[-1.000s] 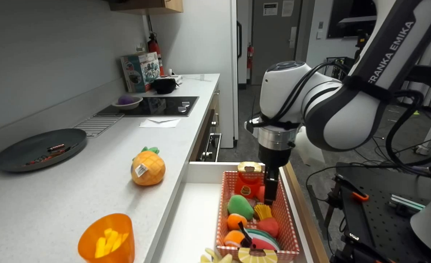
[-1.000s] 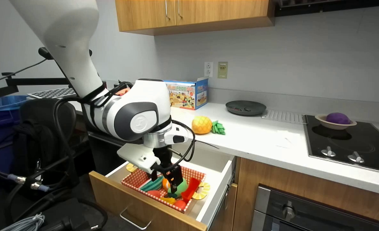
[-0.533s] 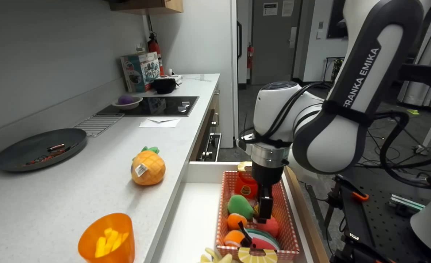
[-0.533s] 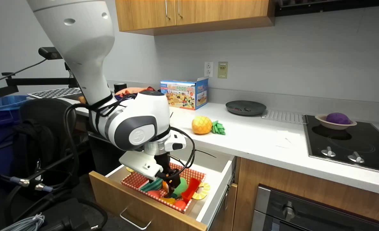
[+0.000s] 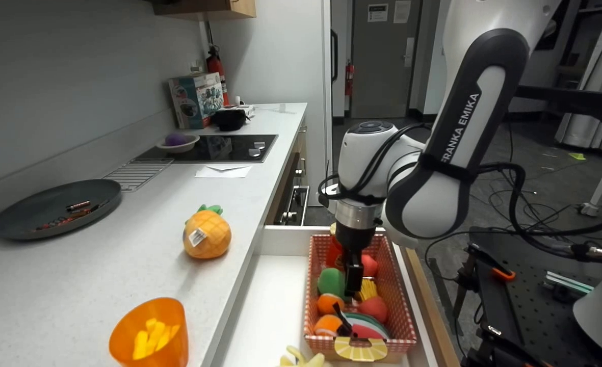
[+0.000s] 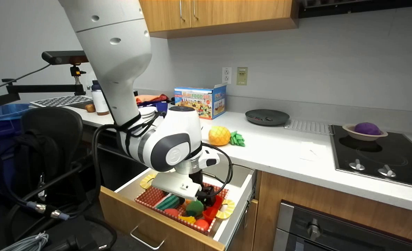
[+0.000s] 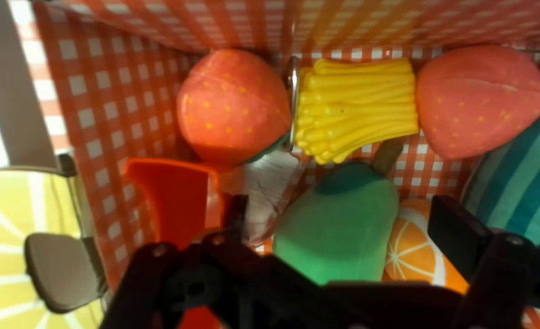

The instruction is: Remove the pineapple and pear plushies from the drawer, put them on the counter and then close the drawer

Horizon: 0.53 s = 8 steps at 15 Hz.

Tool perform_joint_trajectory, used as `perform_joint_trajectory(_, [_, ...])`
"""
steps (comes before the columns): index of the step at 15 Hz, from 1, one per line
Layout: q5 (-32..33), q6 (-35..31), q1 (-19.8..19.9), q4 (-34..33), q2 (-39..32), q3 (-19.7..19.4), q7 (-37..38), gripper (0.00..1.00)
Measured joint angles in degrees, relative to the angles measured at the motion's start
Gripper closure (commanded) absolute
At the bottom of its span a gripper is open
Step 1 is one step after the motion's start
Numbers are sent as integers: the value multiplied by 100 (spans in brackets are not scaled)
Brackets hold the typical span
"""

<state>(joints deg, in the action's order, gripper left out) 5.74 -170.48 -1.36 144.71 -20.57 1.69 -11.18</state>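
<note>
– Green is the pear plushie (image 5: pixel 330 280) which you see in an exterior view; it lies in the red checked basket (image 5: pixel 396 300), inside the open drawer (image 5: pixel 267 295).

– And your gripper (image 5: pixel 352 291), how does it stand there?

– It points down over the basket and covers a part of the pear plushie. From there you cannot tell how the jaws are. Your pineapple plushie (image 5: pixel 207 235) is on the counter (image 5: pixel 239 204), between the dark pan (image 5: pixel 51 201) and the drawer.

– In an exterior view you have it lying on its side, the green leaves (image 6: pixel 237 138) toward the stovetop (image 6: pixel 397 148), the food-set box (image 6: pixel 193 104) behind it. Your gripper is over the basket, its end too dark to read.

– Does the wrist view tell you more?

– Yes: there your jaws are well apart, and in the gap between the fingers (image 7: pixel 457 235) you see the pear plushie. Whether they touch it, you cannot tell. Near its brown stem (image 7: pixel 387 156) are yellow fries (image 7: pixel 356 105), between two strawberry plushies (image 7: pixel 233 105); just beside it is an orange plushie (image 7: pixel 414 256).
</note>
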Motion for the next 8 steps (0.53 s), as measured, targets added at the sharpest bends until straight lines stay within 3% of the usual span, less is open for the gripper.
perform_joint_trajectory(5, [165, -96, 0, -177, -239, -76, 0, 11])
perform_joint_trajectory(6, [166, -104, 0, -199, -270, -72, -1, 22])
perform_joint_trajectory(8, [168, -137, 0, -229, -329, -63, -4, 36])
